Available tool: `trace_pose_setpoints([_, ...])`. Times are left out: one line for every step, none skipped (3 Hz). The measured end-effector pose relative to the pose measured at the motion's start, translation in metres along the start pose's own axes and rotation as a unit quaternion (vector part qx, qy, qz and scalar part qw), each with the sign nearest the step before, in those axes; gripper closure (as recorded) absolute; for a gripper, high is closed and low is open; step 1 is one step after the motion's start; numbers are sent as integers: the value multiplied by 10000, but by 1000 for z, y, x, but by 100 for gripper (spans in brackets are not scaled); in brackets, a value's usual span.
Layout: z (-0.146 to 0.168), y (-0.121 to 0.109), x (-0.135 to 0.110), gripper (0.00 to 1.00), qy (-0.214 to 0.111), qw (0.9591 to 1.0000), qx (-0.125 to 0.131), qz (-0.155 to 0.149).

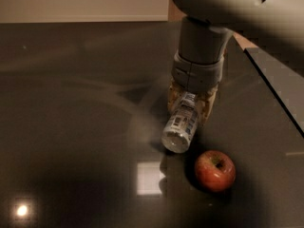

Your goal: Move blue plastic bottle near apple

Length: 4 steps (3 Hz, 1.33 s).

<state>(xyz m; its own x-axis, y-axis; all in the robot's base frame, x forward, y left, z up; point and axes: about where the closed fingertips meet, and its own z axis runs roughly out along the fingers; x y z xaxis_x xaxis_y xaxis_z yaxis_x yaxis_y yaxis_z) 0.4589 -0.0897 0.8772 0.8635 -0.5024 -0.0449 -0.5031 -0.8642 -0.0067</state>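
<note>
I am watching the dark table [71, 127]. The blue plastic bottle [179, 127] is hanging tilted, base toward me, and my gripper [191, 108] is clamping its upper end from above. The apple [215, 170] is sitting near its lower right, not touching.

Grey arm [237, 6] (tan tool [190, 109] at end)

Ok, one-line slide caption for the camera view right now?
The hand grips the blue plastic bottle, tilted base-first toward the camera, close beside the apple on the dark table.
</note>
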Motion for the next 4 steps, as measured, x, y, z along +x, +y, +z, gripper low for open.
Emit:
trace_pose_setpoints([7, 15, 1, 84, -15, 9999, -57, 135])
trace_pose_setpoints([12, 23, -1, 59, -34, 9998, -93, 189])
trace_pose_setpoints([16, 24, -3, 36, -44, 9997, -135, 174])
trace_pose_setpoints([16, 21, -1, 13, -4, 9998, -64, 178])
